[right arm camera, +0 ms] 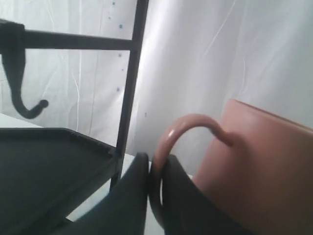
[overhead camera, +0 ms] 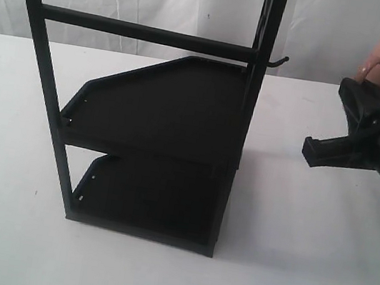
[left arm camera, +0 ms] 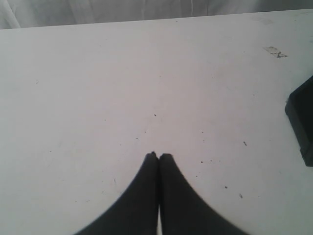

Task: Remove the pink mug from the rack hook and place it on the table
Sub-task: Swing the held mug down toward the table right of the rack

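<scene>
- pink mug: off the peg and held in the air. in the exterior view it sits at about 3 o'clock from the rack hook, well apart from it. only part of it shows there, at the frame edge above the arm.
- right gripper: fingers pinched tight on the mug's loop handle, one on either side of the loop. the mug body lies just beside the fingers.
- rack hook: stands free of the mug, sticking out from the upright post at about 1 o'clock on the rack, tip turned up.
- rack: upright on the table, two dark trays one above the other, each with an angled corner.
- left gripper: fingers closed on themselves, tips touching, over bare white tabletop. the tips are clear of the table. a dark corner of the rack shows nearby in the left wrist view.
</scene>
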